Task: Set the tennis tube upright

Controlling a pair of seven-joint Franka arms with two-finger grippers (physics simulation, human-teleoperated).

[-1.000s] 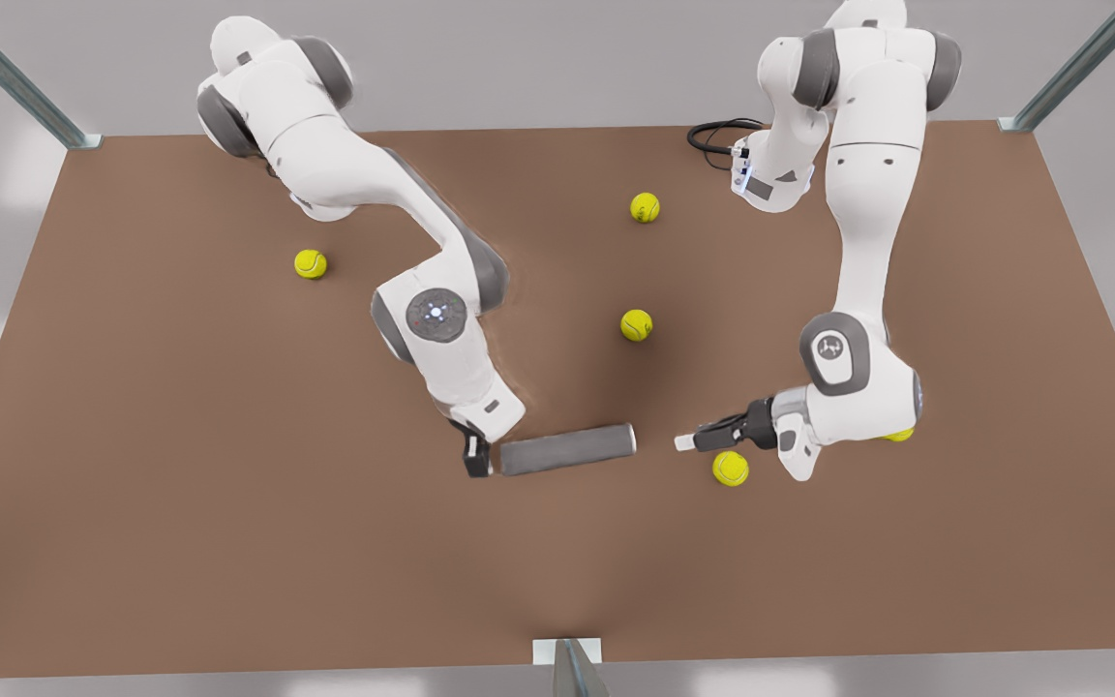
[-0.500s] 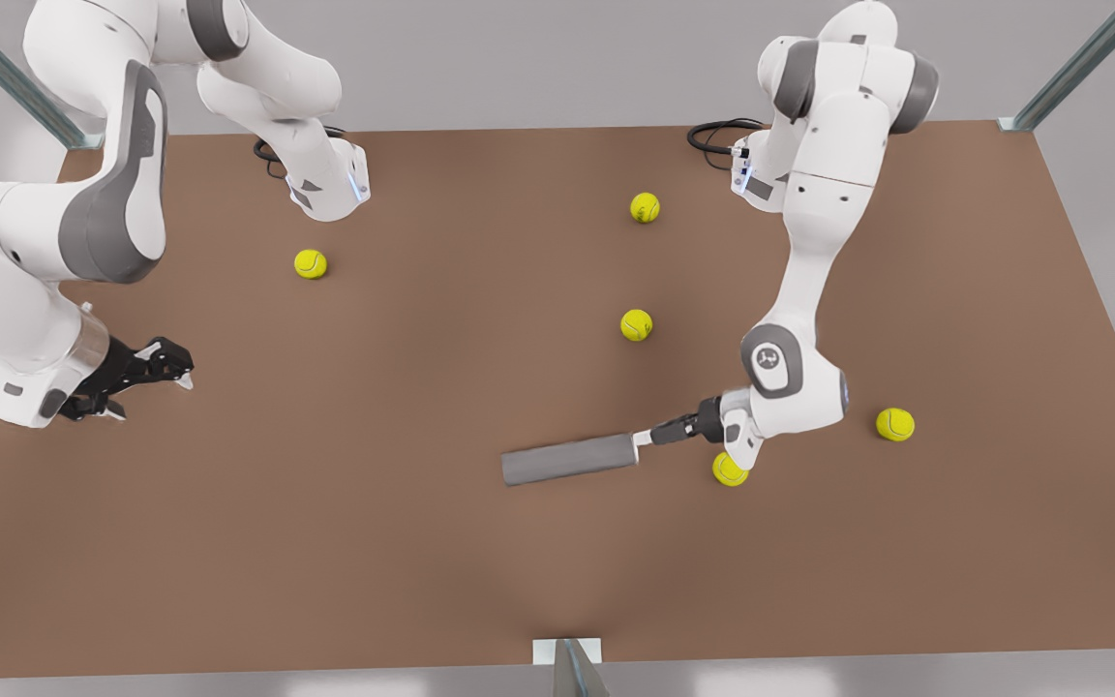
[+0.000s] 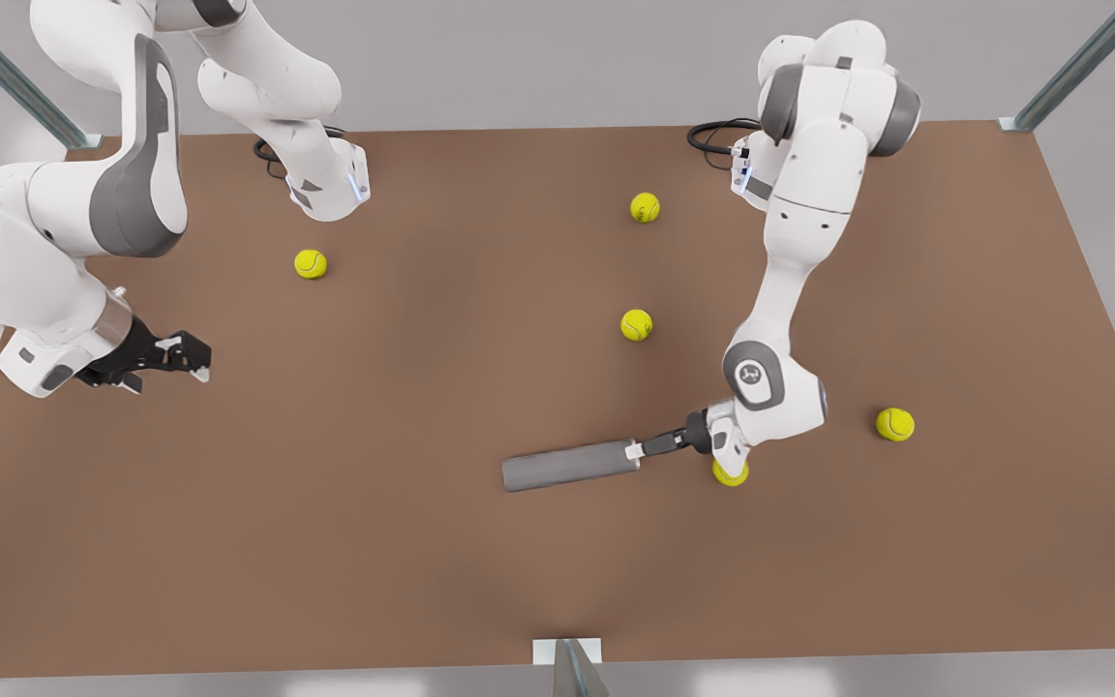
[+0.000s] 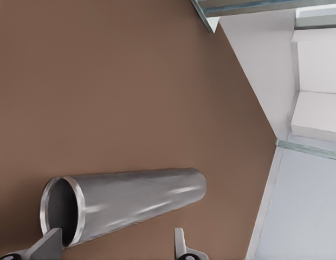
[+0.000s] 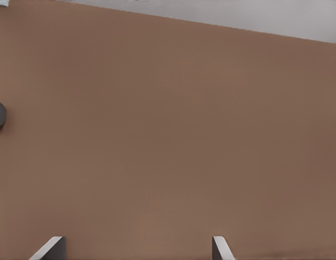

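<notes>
Your left gripper, fingers spread, sits at the tube's open end, in line with its flat-lying axis.

Brown table, grey walls, metal posts

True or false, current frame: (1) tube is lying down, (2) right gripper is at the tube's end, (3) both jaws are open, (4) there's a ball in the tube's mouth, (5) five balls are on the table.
1. The tennis tube lies on its side on the table. True.
2. The right gripper is at the tube's end. False: the left gripper is there; the right one waits far off, at the front view's left.
3. Both grippers' jaws are open. True.
4. A ball sits in the tube's open end. False: the left wrist view shows it empty.
5. Five tennis balls lie on the table. True.
</notes>
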